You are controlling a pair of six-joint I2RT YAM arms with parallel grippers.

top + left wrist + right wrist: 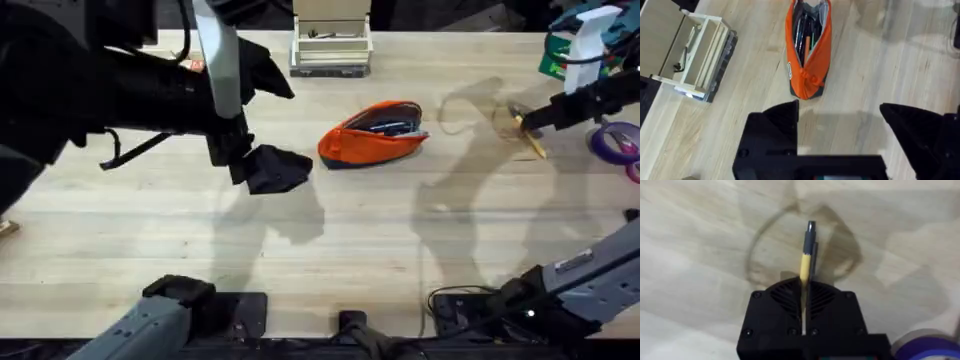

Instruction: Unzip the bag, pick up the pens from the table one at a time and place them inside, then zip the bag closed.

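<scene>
Orange and unzipped, the bag (373, 133) lies mid-table with pens inside; the right gripper (804, 287) pinches a yellow pen (805, 262) well apart from it, while the left gripper (840, 120) hovers spread and empty nearby. A loose pinch could drop the pen short.

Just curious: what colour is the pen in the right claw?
Yellow with a dark tip, clearest in the right wrist view.

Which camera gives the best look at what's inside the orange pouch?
The left wrist view: it looks straight down into the open bag, showing pens inside. The overhead view shows the bag from the side, its contents only glimpsed. The right wrist view shows instead a yellow pen in the right gripper.
</scene>
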